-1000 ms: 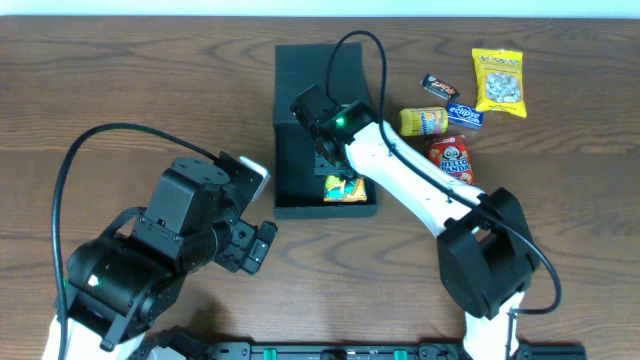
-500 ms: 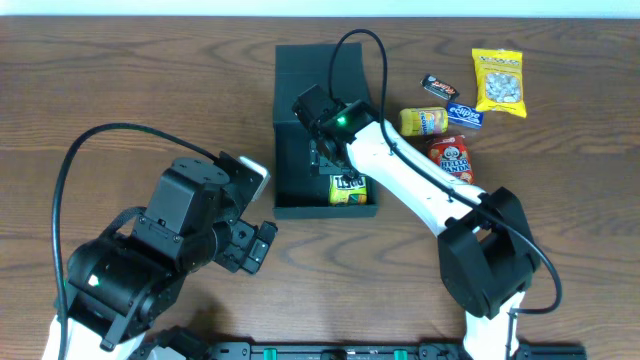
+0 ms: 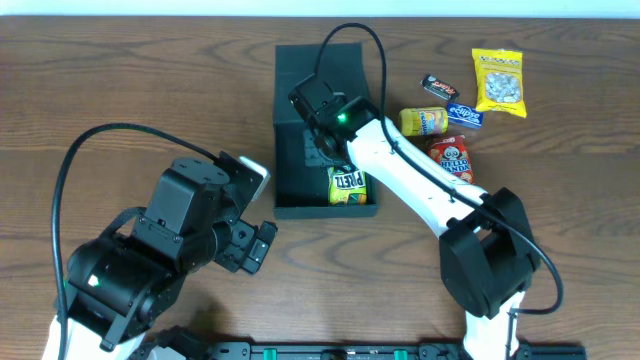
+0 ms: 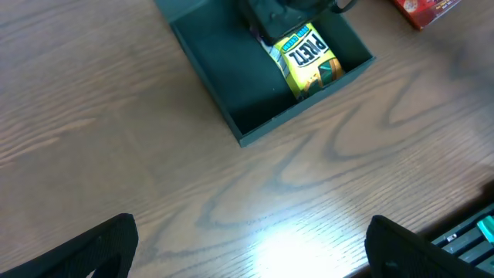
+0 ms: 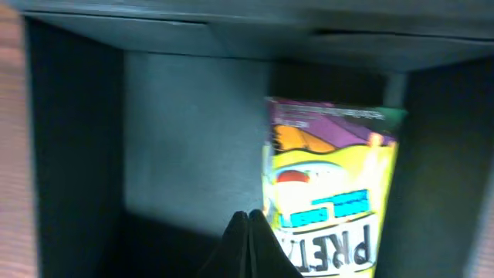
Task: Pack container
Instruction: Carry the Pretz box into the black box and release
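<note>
right claw (image 5: 248,232) clenched on nothing inside the container (image 3: 292,160), pretzel packet (image 3: 347,186) lying free just beside its tips; lift straight up, clear of the walls, before the next reach; left claw (image 4: 251,247) released

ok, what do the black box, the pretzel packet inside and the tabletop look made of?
Container: likely cardboard, matte black; thin flat walls, no sheen.
Pretzel packet: printed plastic or foil film, glossy-looking; bright print, crinkled ends.
Table: wood or wood-look laminate, semi-gloss; grain lines, glare patch.
</note>
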Controlling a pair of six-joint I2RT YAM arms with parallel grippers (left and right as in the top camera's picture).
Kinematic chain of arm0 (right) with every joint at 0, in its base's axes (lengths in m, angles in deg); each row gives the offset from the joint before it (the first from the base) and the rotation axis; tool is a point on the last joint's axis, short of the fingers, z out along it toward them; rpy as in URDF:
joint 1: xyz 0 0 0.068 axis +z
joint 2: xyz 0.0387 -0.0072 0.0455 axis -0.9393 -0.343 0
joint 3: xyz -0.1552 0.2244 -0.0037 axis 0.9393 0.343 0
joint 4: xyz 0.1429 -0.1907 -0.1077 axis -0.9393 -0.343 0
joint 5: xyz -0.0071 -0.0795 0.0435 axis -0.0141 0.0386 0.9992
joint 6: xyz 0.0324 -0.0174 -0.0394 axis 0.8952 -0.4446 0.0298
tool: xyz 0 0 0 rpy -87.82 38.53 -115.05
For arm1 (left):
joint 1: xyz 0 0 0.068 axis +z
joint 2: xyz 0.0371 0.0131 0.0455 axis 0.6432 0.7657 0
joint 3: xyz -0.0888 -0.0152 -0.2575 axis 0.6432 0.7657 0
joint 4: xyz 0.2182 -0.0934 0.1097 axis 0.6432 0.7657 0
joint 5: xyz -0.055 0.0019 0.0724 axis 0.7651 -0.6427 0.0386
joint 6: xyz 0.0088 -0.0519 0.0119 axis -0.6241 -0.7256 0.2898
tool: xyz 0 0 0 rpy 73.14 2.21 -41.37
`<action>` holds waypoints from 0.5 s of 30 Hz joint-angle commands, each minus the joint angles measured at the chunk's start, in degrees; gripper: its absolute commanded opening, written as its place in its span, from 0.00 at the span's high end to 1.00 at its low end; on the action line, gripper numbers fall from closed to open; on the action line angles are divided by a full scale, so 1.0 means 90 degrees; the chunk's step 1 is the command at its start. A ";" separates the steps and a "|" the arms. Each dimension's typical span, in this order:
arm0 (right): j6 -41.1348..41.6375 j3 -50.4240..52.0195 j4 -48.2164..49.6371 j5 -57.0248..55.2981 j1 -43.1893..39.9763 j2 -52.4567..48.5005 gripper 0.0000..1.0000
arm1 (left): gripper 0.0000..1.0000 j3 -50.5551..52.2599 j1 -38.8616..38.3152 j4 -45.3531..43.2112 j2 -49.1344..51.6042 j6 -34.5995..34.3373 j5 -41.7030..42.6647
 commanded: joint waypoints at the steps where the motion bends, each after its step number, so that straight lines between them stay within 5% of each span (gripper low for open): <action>1: -0.0204 -0.0107 0.0063 0.0476 0.0000 -0.0313 0.99 | 0.05 -0.0080 0.0019 0.0017 0.0000 -0.0046 0.0019; 15: -0.0175 -0.0107 -0.0236 -0.0199 -0.0046 -0.0923 0.98 | 0.05 -0.0080 0.0019 0.0017 0.0000 -0.0046 0.0019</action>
